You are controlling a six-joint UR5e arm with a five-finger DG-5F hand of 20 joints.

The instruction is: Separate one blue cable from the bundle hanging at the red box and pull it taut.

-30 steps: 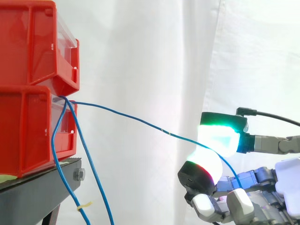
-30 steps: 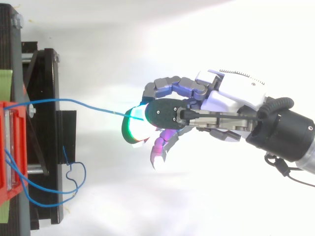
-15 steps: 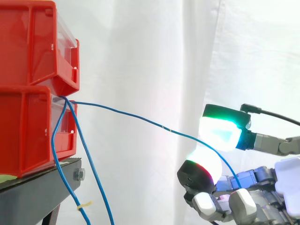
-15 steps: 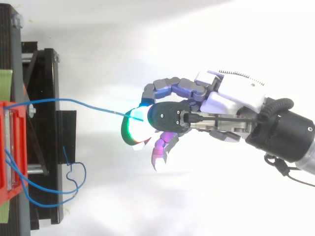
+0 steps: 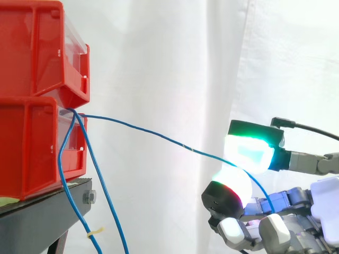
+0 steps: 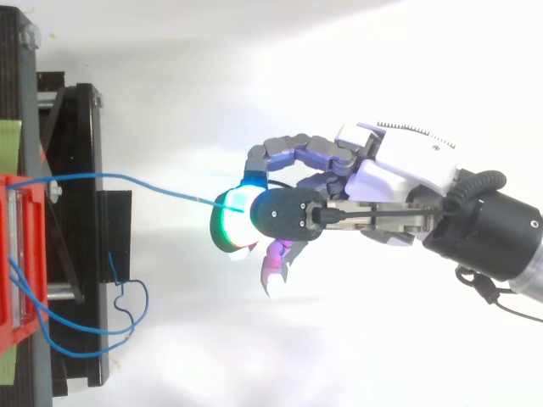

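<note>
One blue cable [image 5: 153,134] runs from the lower red bin [image 5: 32,148] out to the right, sagging slightly, and passes between two glowing fingertips [image 5: 249,153] of my hand [image 5: 288,217]. In the top view the same cable [image 6: 127,178] reaches the green pad in front of my hand [image 6: 399,170], whose fingers are curled and pinching it. The other blue cables of the bundle [image 5: 98,196] hang down from the bin's front edge, away from the hand. Behind the pads the held cable drops toward the palm.
A second red bin [image 5: 37,53] is stacked on the lower one, both on a black stand [image 5: 42,217]. Loose blue loops [image 6: 127,301] hang over the stand's front. A white curtain fills the background.
The black-backed fingertip has slid a little across the green pad in the top view. The held cable lies slightly straighter. The hand's place is nearly the same.
</note>
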